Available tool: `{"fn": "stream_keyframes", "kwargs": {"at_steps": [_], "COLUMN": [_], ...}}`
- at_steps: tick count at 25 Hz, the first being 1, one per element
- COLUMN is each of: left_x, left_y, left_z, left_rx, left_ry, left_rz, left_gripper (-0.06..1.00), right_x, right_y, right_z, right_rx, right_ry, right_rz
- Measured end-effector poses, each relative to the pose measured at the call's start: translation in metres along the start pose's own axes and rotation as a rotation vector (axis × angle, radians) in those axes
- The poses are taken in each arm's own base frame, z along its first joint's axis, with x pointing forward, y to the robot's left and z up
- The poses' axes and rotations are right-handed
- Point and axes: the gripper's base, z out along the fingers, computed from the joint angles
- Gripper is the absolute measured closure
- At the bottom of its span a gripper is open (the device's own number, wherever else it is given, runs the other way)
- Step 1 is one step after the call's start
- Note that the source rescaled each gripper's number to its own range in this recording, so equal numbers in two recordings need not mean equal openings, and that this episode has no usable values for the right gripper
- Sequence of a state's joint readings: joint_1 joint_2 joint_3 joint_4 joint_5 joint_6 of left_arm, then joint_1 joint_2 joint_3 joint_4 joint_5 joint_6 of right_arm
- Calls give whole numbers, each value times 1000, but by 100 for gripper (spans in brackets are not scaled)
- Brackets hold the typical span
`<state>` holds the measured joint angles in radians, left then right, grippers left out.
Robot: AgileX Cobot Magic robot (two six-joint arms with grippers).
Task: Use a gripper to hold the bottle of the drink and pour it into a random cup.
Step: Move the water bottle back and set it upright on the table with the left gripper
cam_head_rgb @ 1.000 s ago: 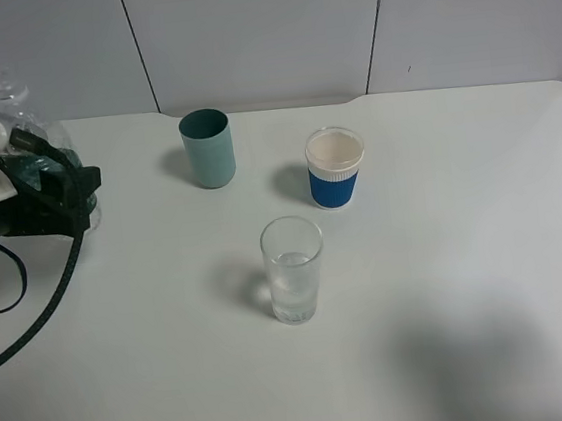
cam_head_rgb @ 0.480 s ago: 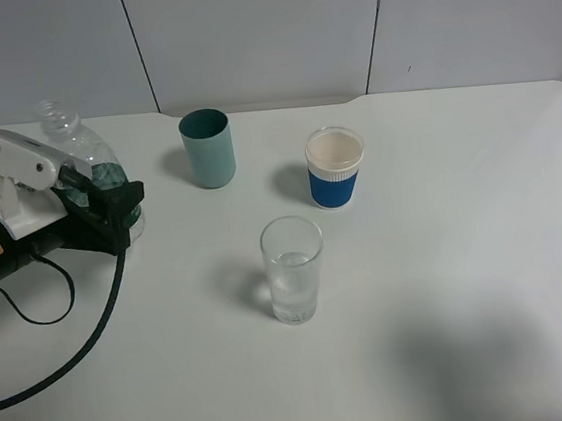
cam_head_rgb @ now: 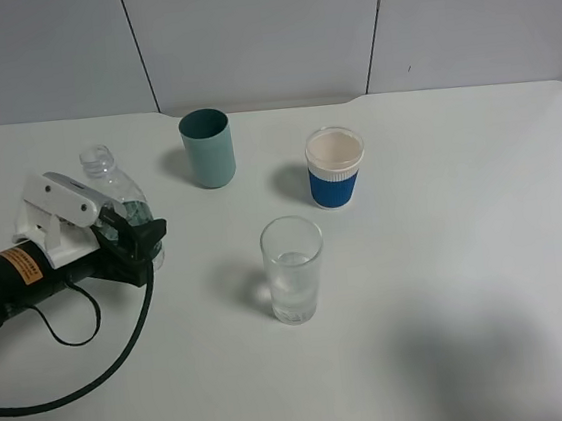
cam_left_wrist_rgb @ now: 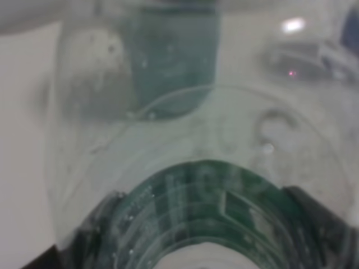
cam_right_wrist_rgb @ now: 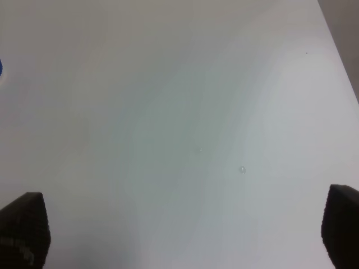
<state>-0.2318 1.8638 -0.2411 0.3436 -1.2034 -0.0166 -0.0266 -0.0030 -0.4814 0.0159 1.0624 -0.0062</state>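
Note:
My left gripper, black jaws on a black arm with an orange label, is shut on the bottle of the drink. It is a small clear bottle with a dark green label and an open neck, held upright at the left of the table. The left wrist view is filled by the bottle up close. The cup, a tall clear glass with a little clear liquid in it, stands to the right of the bottle, nearer the front. In the right wrist view my right gripper is open over bare table, holding nothing.
A teal cup stands behind and to the right of the bottle. A white cup with a blue sleeve stands behind the glass. The left arm's black cable loops across the white table. A wall runs along the back edge.
My left gripper has carried the bottle rightward and toward the front, from the table's left edge closer to the glass. The cups have not moved.

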Motion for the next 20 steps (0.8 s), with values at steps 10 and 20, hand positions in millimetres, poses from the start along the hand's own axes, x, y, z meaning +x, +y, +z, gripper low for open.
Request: {"fn": "stream_keyframes", "kwargs": {"at_steps": [10, 20], "left_x": [5, 4], "left_y": [0, 0], "left_z": [1, 2], "left_rx": [2, 4], "left_ry": [18, 15], "left_rz": [10, 22], "left_gripper": [94, 94], "right_x": [0, 0], "right_y": [0, 0], "right_z": [0, 0], "right_rx": [0, 0], "right_ry": [0, 0], "right_rz": [0, 0]}}
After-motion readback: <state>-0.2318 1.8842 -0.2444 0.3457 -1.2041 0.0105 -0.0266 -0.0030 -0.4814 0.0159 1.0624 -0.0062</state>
